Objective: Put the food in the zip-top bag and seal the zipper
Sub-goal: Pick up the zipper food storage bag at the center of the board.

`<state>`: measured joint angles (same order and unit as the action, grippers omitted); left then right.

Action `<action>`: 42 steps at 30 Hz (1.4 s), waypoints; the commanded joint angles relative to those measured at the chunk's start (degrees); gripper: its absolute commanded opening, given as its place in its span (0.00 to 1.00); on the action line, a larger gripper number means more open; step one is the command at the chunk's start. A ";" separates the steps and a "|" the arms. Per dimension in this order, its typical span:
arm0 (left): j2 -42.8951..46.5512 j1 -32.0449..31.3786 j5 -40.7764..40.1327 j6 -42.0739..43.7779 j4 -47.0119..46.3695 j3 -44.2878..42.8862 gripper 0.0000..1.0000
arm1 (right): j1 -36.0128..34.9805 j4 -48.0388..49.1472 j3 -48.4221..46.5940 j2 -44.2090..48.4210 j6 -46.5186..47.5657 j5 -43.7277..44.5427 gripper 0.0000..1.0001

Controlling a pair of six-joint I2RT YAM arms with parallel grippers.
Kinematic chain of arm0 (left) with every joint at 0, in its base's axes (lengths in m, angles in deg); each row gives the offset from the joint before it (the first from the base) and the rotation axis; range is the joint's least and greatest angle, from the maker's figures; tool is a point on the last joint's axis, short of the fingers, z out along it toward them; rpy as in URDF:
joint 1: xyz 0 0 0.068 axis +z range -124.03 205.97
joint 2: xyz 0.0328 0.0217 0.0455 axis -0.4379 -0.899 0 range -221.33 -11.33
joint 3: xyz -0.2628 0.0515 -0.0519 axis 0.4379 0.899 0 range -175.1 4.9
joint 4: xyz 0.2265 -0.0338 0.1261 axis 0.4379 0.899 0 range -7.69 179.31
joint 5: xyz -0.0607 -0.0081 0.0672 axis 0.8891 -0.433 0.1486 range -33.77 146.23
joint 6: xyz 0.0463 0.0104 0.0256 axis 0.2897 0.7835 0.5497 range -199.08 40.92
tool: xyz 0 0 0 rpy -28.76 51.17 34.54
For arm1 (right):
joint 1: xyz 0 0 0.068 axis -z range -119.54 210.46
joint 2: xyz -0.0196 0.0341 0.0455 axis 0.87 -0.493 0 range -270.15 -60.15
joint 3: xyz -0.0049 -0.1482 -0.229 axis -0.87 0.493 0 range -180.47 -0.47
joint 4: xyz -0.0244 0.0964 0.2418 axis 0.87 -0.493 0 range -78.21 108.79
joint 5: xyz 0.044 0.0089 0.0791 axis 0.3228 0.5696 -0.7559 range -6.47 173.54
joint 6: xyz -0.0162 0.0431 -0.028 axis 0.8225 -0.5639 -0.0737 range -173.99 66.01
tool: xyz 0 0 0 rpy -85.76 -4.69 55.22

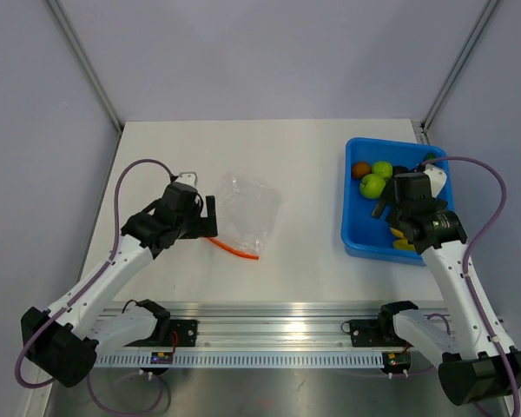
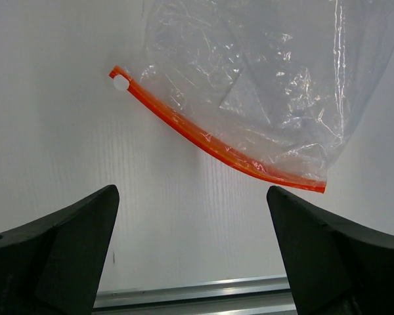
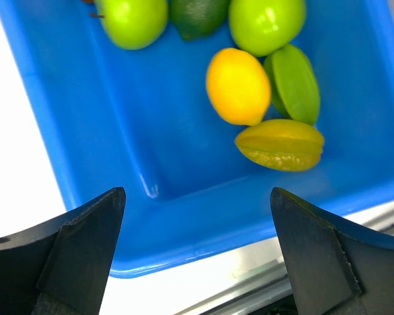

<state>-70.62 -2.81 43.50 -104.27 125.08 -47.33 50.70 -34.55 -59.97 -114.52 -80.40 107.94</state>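
Right gripper (image 3: 197, 197) over tray (image 3: 72, 125), fruit (image 3: 238, 85) inside

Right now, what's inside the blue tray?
Fruit in the tray: two green apples, a dark green fruit, a lemon, a green starfruit, a yellow starfruit. Overhead, an orange fruit too; the right arm covers part of the tray.

White links, blk joints — left arm (image 1: 113, 269), right arm (image 1: 458, 276); purple cables (image 1: 144, 162), blk wedge fingers (image 2: 65, 256).
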 commanded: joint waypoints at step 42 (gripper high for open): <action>-0.21 0.65 11.24 -41.96 -54.63 35.71 0.70 | 0.18 4.56 3.61 4.54 1.19 -12.89 0.99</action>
<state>-70.20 -2.33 53.64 -146.65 76.47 -10.72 50.72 -30.79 -56.10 -110.33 -78.39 95.85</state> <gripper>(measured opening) 0.704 0.993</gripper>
